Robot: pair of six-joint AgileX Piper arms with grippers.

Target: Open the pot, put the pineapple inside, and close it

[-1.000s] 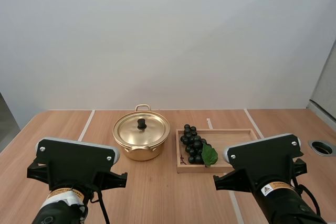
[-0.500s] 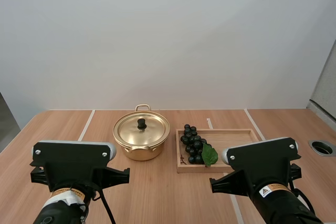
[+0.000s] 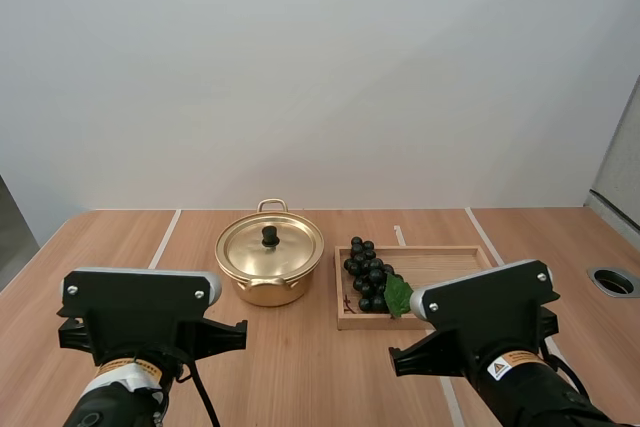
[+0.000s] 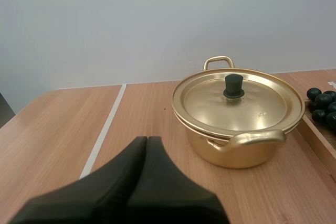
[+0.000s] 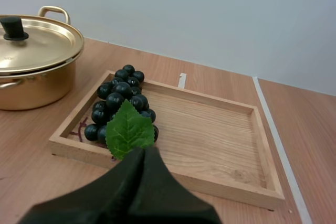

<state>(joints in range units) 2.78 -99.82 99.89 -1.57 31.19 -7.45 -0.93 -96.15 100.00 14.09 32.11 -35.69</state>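
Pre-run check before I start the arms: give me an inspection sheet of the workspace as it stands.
surface: wooden table, pale lines across it, round port near its right edge.
job's things: gold pot with lid on; the fruit here is a bunch of grapes.
clutter: wooden tray beside the pot; the grapes lie at its end nearest the pot.
grippers: left gripper shut on nothing, short of the pot; right gripper shut on nothing, short of the tray.
cables: nothing seen on the table.
surroundings: plain light wall behind.
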